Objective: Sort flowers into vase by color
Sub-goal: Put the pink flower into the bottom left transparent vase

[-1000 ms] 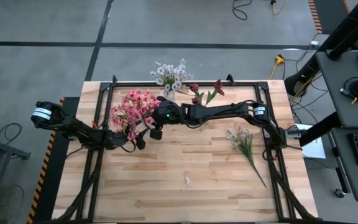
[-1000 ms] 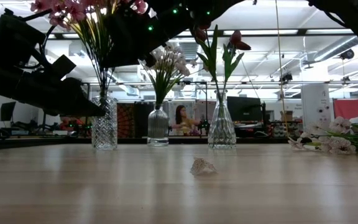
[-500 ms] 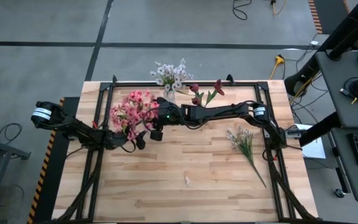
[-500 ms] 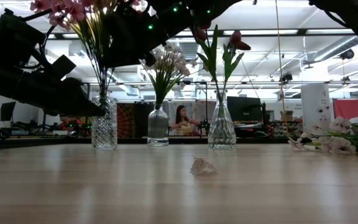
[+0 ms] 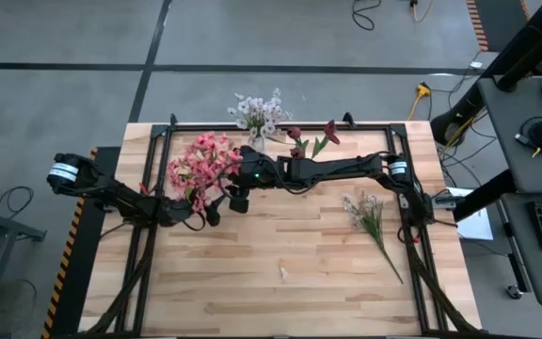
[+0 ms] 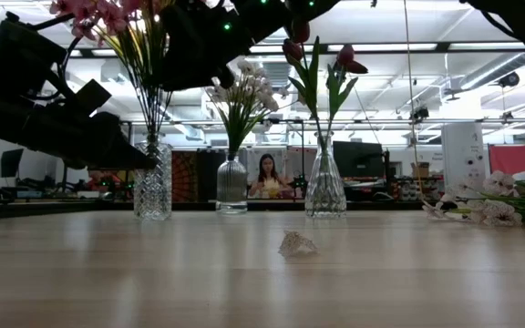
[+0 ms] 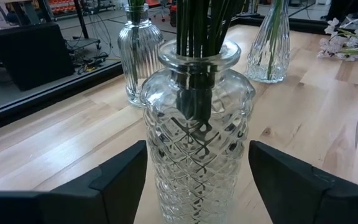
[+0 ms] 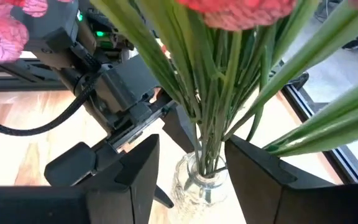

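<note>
Pink flowers [image 5: 200,165] stand with their green stems [image 8: 213,106] in a diamond-cut glass vase [image 7: 197,143] at the table's far left. My left gripper [image 7: 197,152] is open and level at the vase's body, one finger on each side. My right gripper [image 8: 194,162] is open just above the vase's mouth [image 8: 201,180], and the pink flowers' stems pass between its fingers. White flowers [image 6: 244,91] fill a ribbed vase [image 6: 231,187]. Dark red blooms [image 6: 322,59] stand in a third vase [image 6: 324,187]. Loose white-lilac flowers [image 5: 370,217] lie on the table at the right. My left gripper's fingers [image 7: 120,180] stand close on either side of the vase's lower body [image 7: 194,180], coming level from the table's left. I cannot tell whether they touch the glass. My right gripper's fingers [image 8: 138,168] stand apart on either side of the stems; no touch shows.
A small pale scrap [image 6: 297,243] lies near the table's middle. A black frame rail [image 5: 280,127] runs along the table's far edge behind the three vases. Bare wood [image 5: 280,301] spreads across the near half. A person [image 6: 267,173] sits in the room beyond.
</note>
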